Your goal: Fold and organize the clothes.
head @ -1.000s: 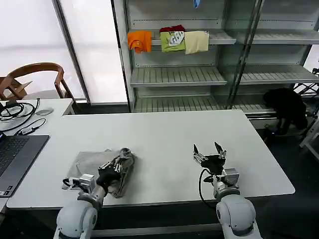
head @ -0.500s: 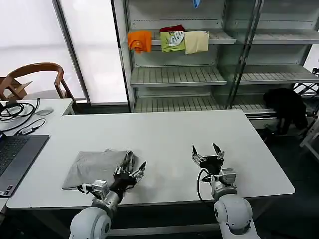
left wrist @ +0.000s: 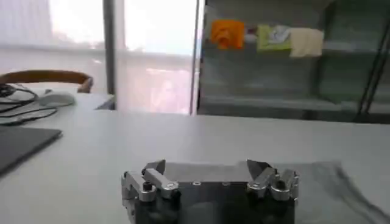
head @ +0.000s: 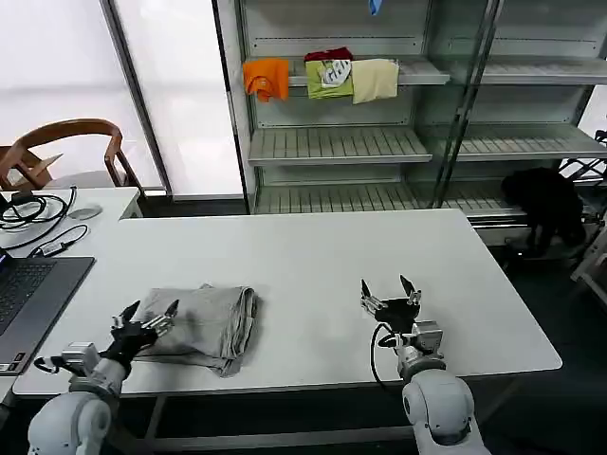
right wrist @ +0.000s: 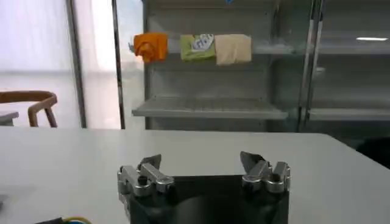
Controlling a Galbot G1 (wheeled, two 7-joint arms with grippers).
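The folded T-shirt (head: 204, 321) lay just right of the spread-fingered left gripper (head: 144, 318), far from the open right gripper (head: 387, 292).

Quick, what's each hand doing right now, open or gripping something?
Left hand: open, holding nothing, at the left edge of the folded T-shirt.
Right hand: open, holding nothing, over bare table.

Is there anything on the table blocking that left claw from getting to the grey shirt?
Nothing visible does. The left gripper, open, sits right at the near left edge of the folded grey T-shirt, with bare white table around it. The laptop lies off to the side. The right gripper waits open, apart from the shirt.
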